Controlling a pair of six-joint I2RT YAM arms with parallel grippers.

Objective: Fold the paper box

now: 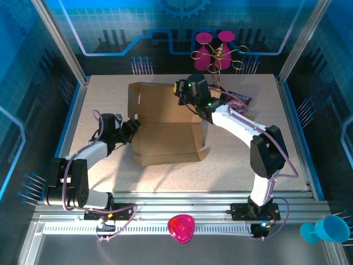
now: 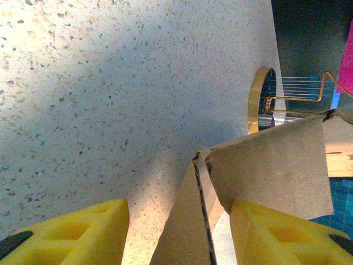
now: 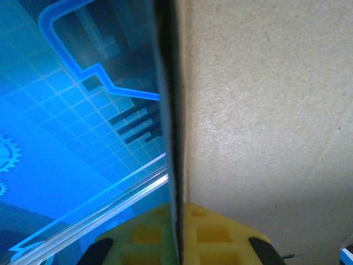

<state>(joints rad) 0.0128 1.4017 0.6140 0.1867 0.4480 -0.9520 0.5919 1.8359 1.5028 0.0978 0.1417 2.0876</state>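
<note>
While right gripper (image 3: 175,215) clamps the plain brown cardboard paper box (image 1: 165,141) by its raised lid (image 1: 157,102), left gripper (image 2: 177,218), jaws apart, straddles a side wall (image 2: 185,245) running straight ahead.

Speckled table (image 1: 99,99), 2 magenta cups (image 1: 204,55), pink heart (image 1: 181,228), blue goblet (image 1: 325,229)

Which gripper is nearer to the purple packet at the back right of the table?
Right. The right gripper holds the raised back flap of the paper box, to the left of the purple packet. The left gripper is at the box's left edge, farther away.
</note>
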